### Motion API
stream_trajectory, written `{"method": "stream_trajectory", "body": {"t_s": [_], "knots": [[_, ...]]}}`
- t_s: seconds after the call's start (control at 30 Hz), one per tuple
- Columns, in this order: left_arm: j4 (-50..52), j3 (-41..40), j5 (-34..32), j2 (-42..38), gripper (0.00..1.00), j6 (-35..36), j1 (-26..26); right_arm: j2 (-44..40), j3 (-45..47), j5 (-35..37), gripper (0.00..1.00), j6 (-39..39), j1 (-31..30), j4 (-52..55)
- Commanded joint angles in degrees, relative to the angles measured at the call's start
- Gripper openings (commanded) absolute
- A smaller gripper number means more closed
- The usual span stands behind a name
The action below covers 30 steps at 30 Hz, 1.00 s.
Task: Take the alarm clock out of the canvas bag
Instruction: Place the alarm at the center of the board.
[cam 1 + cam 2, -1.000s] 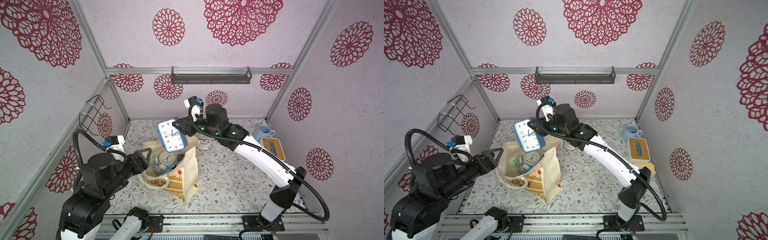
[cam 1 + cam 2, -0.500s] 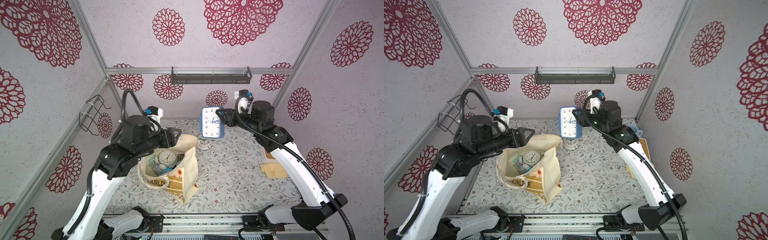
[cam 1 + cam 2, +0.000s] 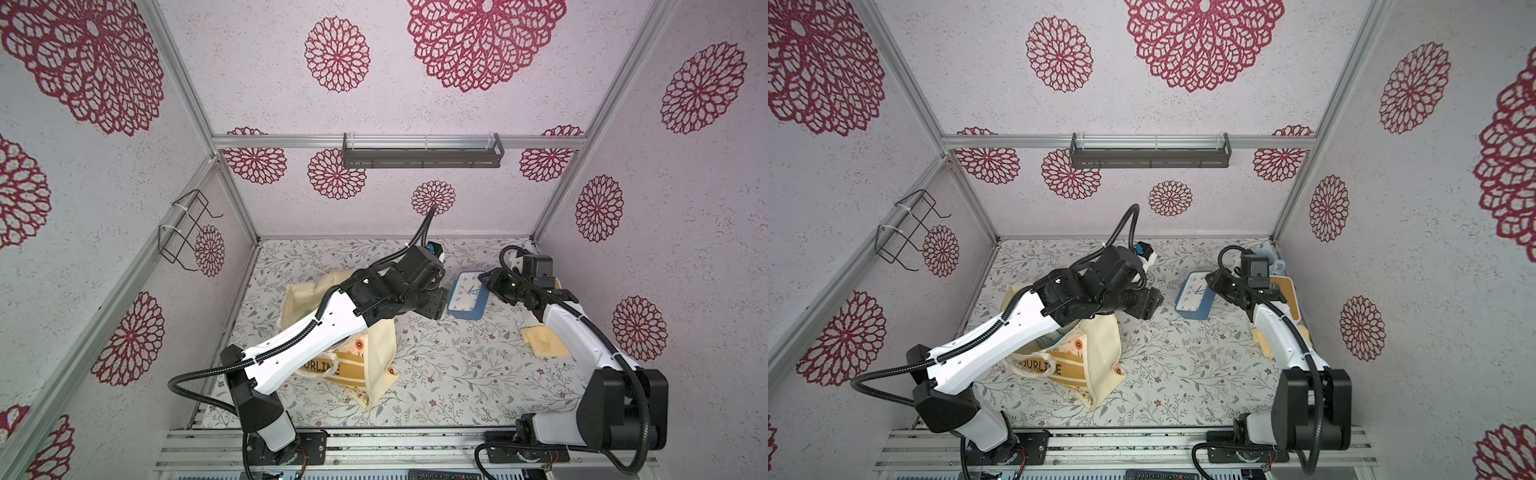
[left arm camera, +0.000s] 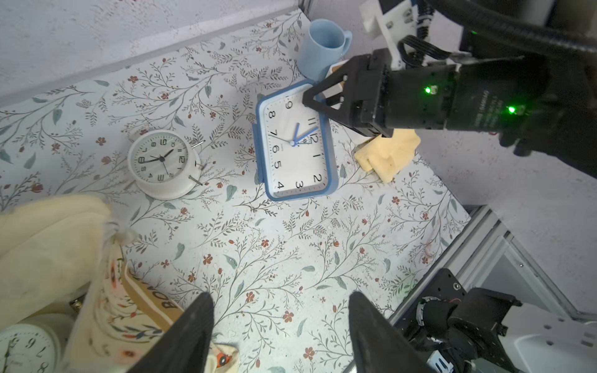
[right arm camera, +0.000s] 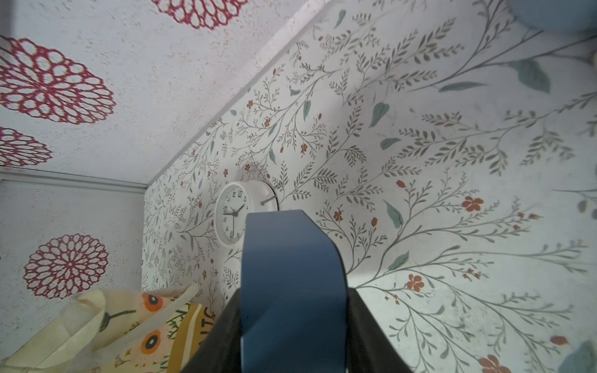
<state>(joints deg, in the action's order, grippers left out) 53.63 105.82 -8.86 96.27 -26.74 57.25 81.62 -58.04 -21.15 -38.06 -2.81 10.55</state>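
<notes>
On canvas bag (image 3: 381, 343): lettering, seemingly "OURLINE"

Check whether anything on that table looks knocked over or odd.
The white round clock lies tipped over on the table, its pins pointing sideways, and the canvas bag is slumped beside it. Nothing looks broken.

You get dial numerals plus one word. Blue alarm clock (image 4: 295, 145), at 2 o'clock from the canvas bag (image 3: 378, 353) in a top view, reads 1–9, 11 and 12; its 10 is covered. White round clock (image 4: 160, 161) has the full 1–12 ring. Third dial (image 4: 22, 352), inside the bag, shows only 7, 8, 9. The bag's front, on its 6 o'clock side, reads "OURLINE", with the start hidden.
</notes>
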Motion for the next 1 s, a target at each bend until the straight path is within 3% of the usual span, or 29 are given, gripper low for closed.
{"method": "stream_trajectory", "body": {"t_s": [0.0, 0.4, 0.67, 0.83, 0.97], "knots": [[-1.7, 0.7, -3.3, 0.0, 0.69, 0.0, 1.1, 3.2, -2.6, -5.5, 0.12, -1.9, -0.2, -9.8], [-1.7, -0.9, -5.0, 0.0, 0.70, -3.9, 1.5, 21.9, -11.9, -5.8, 0.14, 0.5, 0.4, -10.5], [1.2, -1.7, -8.4, -5.4, 0.71, -11.3, 1.4, 30.3, -16.9, -3.8, 0.38, 0.9, 0.9, -7.8], [7.9, -3.1, -11.0, -10.2, 0.75, -20.4, 1.3, 33.6, -21.0, 0.6, 0.57, 4.2, 0.9, -1.9], [13.0, -6.5, -12.4, -15.3, 0.76, -28.1, 1.3, 34.8, -23.2, 2.5, 0.67, 5.9, 0.9, 1.3]]}}
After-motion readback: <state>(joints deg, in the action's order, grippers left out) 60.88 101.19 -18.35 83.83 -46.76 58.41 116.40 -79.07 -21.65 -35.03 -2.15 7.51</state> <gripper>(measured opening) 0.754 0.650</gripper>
